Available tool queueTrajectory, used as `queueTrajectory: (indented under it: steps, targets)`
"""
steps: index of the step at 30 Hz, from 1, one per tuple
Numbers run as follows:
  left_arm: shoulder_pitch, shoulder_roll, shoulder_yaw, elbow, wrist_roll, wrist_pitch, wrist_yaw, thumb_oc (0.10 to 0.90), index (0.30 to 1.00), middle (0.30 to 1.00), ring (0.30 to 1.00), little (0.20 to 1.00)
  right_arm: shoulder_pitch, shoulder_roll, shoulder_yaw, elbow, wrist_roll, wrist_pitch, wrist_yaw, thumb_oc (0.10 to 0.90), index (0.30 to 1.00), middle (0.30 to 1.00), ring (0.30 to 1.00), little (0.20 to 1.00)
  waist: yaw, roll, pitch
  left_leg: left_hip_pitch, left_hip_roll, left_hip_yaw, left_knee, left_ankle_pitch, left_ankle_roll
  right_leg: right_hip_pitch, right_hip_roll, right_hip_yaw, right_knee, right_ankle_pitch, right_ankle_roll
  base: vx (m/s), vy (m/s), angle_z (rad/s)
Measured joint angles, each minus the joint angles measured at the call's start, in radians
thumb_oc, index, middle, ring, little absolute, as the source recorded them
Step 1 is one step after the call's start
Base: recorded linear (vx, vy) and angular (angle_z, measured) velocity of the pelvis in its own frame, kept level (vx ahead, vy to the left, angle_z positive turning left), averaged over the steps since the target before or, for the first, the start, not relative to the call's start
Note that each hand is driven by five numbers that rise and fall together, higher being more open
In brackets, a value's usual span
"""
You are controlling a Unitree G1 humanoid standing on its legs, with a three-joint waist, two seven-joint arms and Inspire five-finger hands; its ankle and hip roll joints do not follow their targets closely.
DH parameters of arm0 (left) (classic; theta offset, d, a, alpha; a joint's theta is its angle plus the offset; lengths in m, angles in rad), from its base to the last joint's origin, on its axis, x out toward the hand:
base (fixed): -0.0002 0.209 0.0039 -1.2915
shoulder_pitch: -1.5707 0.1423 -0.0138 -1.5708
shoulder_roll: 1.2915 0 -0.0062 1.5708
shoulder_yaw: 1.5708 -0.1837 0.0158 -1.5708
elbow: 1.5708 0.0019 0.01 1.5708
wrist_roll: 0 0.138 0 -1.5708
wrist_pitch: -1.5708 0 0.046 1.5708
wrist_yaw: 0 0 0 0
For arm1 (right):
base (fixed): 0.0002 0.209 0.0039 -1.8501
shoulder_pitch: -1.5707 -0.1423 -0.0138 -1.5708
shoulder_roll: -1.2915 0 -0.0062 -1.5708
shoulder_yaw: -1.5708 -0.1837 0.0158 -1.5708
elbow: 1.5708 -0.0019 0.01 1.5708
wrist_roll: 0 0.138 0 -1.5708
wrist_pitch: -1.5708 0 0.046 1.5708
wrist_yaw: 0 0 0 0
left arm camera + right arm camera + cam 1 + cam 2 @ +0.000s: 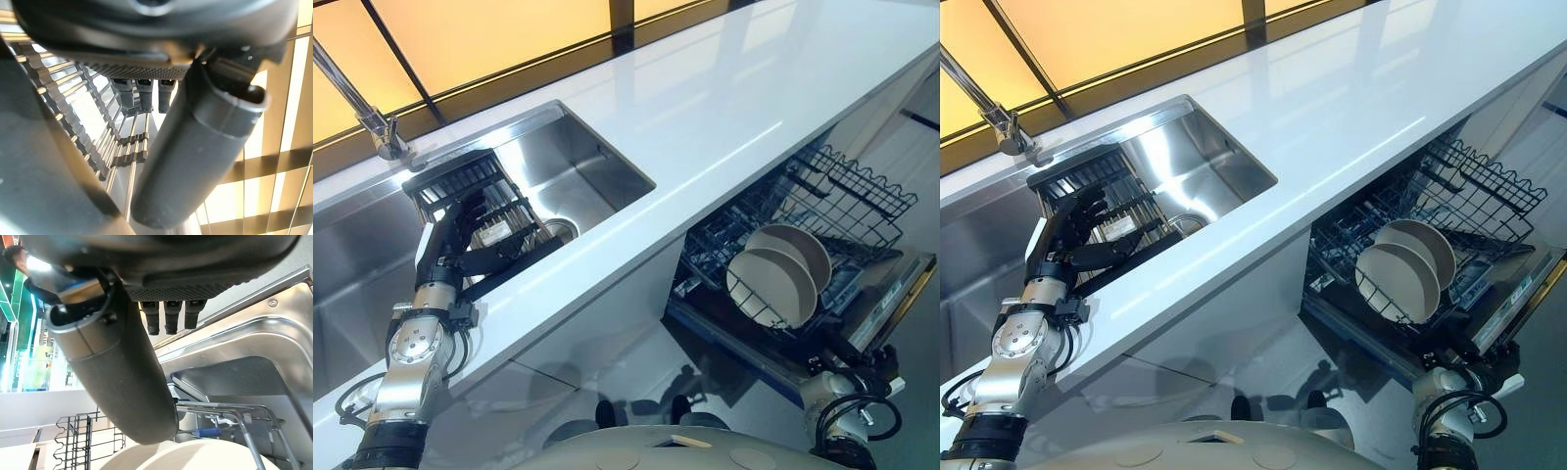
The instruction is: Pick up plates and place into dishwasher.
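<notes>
— Cream glazed plates (778,277): two, on edge in wire dishwasher rack (1489,186), just beyond right hand (146,333). Rigid, slick, chip-prone; best pinched at rim.
— Right hand state?
— Fingers straight, holding nothing.
— Left hand (1072,235)?
— Relaxed, empty, over ribbed dark drying rack (460,181) in steel sink (597,162).
</notes>
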Motion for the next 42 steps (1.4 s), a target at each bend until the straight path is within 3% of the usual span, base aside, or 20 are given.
queueTrajectory:
  steps: [8, 18, 24, 34, 42]
  targets:
    - [0.0, 0.0, 0.0, -0.001, 0.0, 0.0, 0.001, 0.8, 0.9, 0.9, 0.9, 0.9, 0.002, 0.001, 0.038, -0.004, -0.107, 0.0, 0.001, 0.8, 0.9, 0.9, 0.9, 0.9, 0.0, 0.0, 0.0, -0.002, -0.001, -0.007, 0.0, 0.0, 0.0, 0.0, 0.0, -0.002, 0.0, 0.0, 0.0, 0.0, 0.0, 0.0]
    - [0.0, 0.0, 0.003, -0.002, 0.001, 0.0, 0.001, 0.8, 0.9, 0.9, 0.9, 0.9, 0.036, -0.002, 0.097, -0.028, -0.334, 0.032, 0.048, 0.8, 0.9, 0.9, 0.9, 0.9, 0.0, 0.002, 0.004, -0.004, 0.0, -0.007, 0.0, -0.001, 0.0, -0.003, -0.001, -0.003, 0.0, 0.0, 0.0, 0.0, 0.0, 0.0]
    - [-0.001, 0.002, 0.008, -0.006, 0.001, 0.0, 0.001, 0.8, 0.9, 0.9, 0.9, 0.9, 0.054, -0.032, 0.099, -0.02, -0.332, 0.068, 0.148, 0.8, 0.9, 0.9, 0.9, 0.9, 0.0, 0.003, 0.014, -0.006, 0.001, -0.008, 0.0, -0.001, -0.001, -0.003, 0.0, -0.003, 0.0, -0.001, 0.0, 0.0, 0.0, 0.0]
    - [-0.022, 0.003, 0.008, -0.042, 0.001, 0.0, -0.001, 0.8, 0.9, 0.9, 0.9, 0.9, 0.059, -0.055, 0.162, 0.035, -0.172, 0.167, 0.32, 0.8, 0.9, 0.9, 0.9, 0.9, 0.018, -0.022, 0.027, -0.003, 0.001, -0.032, 0.0, 0.003, -0.003, 0.011, 0.0, -0.029, 0.0, -0.001, 0.0, 0.01, -0.012, 0.06]
    - [-0.033, 0.006, 0.008, -0.041, 0.014, 0.005, -0.002, 0.8, 0.9, 0.9, 0.9, 0.9, 0.057, -0.059, 0.123, 0.067, 0.233, 0.186, 0.499, 0.8, 0.9, 0.9, 0.9, 0.9, 0.022, -0.035, 0.027, -0.001, 0.001, -0.038, 0.0, 0.005, -0.005, 0.018, 0.001, -0.033, 0.0, -0.001, 0.0, 0.0, -0.002, 0.01]
